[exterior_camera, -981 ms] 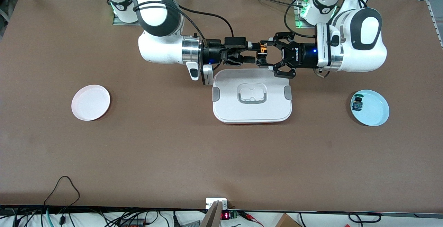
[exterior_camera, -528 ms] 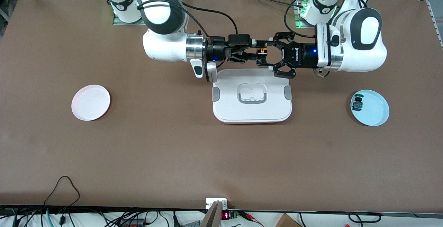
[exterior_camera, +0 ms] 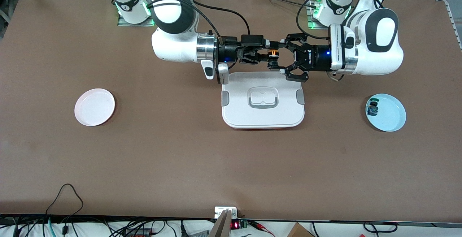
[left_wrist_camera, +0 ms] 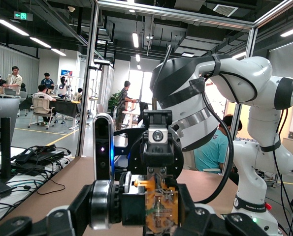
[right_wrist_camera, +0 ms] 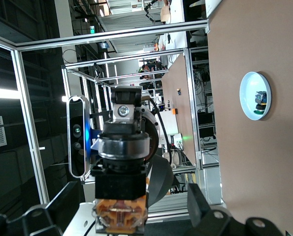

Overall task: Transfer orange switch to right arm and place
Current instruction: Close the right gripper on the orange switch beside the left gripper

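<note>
Front view: the orange switch (exterior_camera: 273,53) is clamped in the left gripper (exterior_camera: 275,54) above the table (exterior_camera: 180,150), meeting the right gripper (exterior_camera: 265,52), whose fingers are spread wide open.

Left wrist view: the switch (left_wrist_camera: 157,209) is partly cut off.

Right wrist view: its cap is hidden.

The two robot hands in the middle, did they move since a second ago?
The right gripper slid closer to the left gripper above the white lidded box, so its fingers now reach around the orange switch. The left gripper stayed put, shut on the switch. The pink plate and the blue plate with its green-capped switch didn't move.
</note>
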`<act>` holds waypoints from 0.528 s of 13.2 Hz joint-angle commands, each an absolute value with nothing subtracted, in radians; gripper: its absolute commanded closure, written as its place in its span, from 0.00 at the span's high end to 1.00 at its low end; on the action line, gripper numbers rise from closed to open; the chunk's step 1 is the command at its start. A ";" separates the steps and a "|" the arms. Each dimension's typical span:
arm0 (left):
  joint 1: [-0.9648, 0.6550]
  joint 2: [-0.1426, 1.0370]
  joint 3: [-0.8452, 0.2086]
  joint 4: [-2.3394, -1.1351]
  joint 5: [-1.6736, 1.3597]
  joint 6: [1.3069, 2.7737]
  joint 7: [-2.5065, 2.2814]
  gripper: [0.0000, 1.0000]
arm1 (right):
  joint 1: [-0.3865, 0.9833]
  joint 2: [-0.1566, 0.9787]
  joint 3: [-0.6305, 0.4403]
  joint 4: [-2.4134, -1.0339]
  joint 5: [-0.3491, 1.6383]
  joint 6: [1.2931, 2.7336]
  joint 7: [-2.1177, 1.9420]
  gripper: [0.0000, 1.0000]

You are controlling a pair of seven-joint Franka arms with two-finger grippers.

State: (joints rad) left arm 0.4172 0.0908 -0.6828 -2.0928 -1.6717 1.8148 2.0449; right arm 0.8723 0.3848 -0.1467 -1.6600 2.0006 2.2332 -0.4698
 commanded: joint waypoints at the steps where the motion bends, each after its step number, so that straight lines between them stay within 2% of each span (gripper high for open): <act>1: 0.430 0.057 -0.692 -2.111 -1.701 1.812 2.034 0.00 | 0.887 0.381 -0.153 -1.652 2.022 2.267 -0.486 0.69; 2: 0.430 0.058 -0.692 -2.111 -1.701 1.812 2.034 0.00 | 0.887 0.370 -0.153 -1.652 2.016 2.299 -0.488 0.30; 4: 0.430 0.058 -0.692 -2.111 -1.701 1.812 2.034 0.00 | 0.894 0.361 -0.153 -1.654 2.017 2.316 -0.482 0.12; 6: 0.430 0.058 -0.692 -2.111 -1.701 1.812 2.034 0.00 | 0.893 0.359 -0.153 -1.652 2.017 2.315 -0.489 0.04; 7: 0.430 0.058 -0.692 -2.111 -1.701 1.812 2.034 0.00 | 0.893 0.357 -0.153 -1.652 2.017 2.313 -0.476 0.04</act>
